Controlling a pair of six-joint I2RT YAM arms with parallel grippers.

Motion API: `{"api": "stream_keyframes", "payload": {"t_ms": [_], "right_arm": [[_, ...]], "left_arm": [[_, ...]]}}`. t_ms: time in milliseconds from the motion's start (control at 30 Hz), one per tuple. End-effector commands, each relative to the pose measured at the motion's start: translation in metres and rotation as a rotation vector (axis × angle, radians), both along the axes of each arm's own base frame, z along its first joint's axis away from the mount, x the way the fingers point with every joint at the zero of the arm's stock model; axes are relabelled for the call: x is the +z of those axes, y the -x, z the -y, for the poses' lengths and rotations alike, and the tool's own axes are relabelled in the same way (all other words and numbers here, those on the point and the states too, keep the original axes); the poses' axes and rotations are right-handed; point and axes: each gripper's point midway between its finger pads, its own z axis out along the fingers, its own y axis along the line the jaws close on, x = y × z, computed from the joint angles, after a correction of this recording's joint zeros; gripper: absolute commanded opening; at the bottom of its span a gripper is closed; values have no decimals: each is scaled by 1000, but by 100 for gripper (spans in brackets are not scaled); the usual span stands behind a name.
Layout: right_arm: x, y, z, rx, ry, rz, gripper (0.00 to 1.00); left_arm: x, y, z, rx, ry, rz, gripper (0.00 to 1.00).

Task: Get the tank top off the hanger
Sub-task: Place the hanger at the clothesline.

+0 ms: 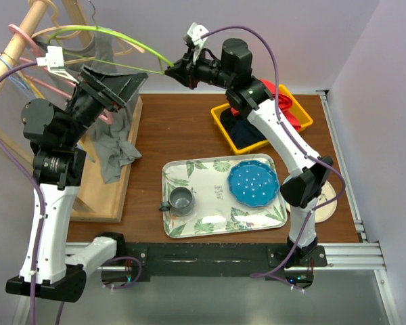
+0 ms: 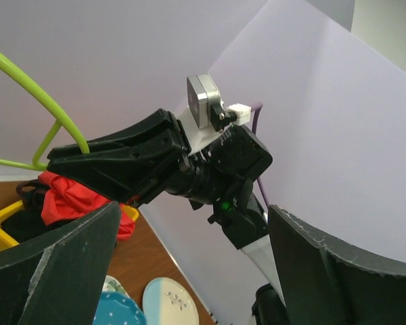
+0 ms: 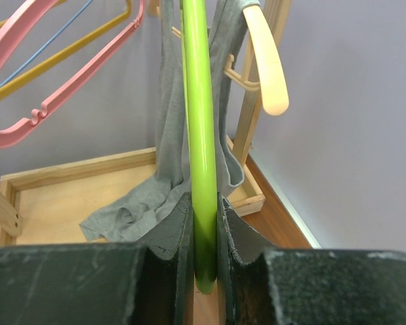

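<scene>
right claw (image 1: 174, 68): clamped tight on the end of the green hanger (image 3: 200, 101); the bar runs straight up between both fingers in the wrist view
left claw (image 1: 111, 87): spread wide, holding nothing, up by the rack and close to the cloth, facing the right claw
tank top (image 1: 115, 139): grey, hangs down the wooden rack (image 1: 115, 196), lower end bunched on the rack's base board, not in either claw
which hanger: cannot tell for sure. Cloth falls on both sides of the green bar, but a cream hanger (image 3: 267, 64) arm pokes out through one strap
neighbours: pink hanger (image 3: 10, 128) and thin yellow and blue ones crowd the same rail, just beside the top
step (judged): hanger is pinned; cloth not yet grabbed or slid off
risk 1: the grip is at the very tip of the bar, so a pull may let it pivot or slip out
risk 2: a strap may snag on the cream arm, so the top stretches instead of coming free
risk 3: the left claw may close on a hanger bar as well as the cloth, since they sit so close
risk 4: a hard tug may unhook hangers or rock the rack
risk 5: the two claws are near each other, so a reach-in could make them collide
</scene>
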Motion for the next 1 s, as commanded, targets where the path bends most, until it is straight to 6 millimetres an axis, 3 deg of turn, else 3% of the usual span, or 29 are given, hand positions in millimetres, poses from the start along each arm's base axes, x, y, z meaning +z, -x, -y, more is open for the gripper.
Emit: {"api": "stream_keyframes", "payload": {"t_ms": [0,67,200,467,567,800,967], "right_arm": [[68,23,19,-6,-93,148,0],[72,25,19,-1,-89,150,0],[65,19,17,-17,-73,136,0],[60,11,28,-100,7,158,0],[57,10,25,-110,27,155,0],[47,22,-4,-69,24,140,0],[52,19,1,-123,22,151,0]], "left_arm": [[1,29,11,-90,-102,94,95],[-13,31,12,-100,-116,85,95],[-21,47,14,-115,-144,129,96],[-42,53,20,-156,-192,137,97],[-45,55,19,-146,-198,139,98],[-42,66,19,-154,-204,171,99],[-40,68,18,-141,-209,180,99]]}}
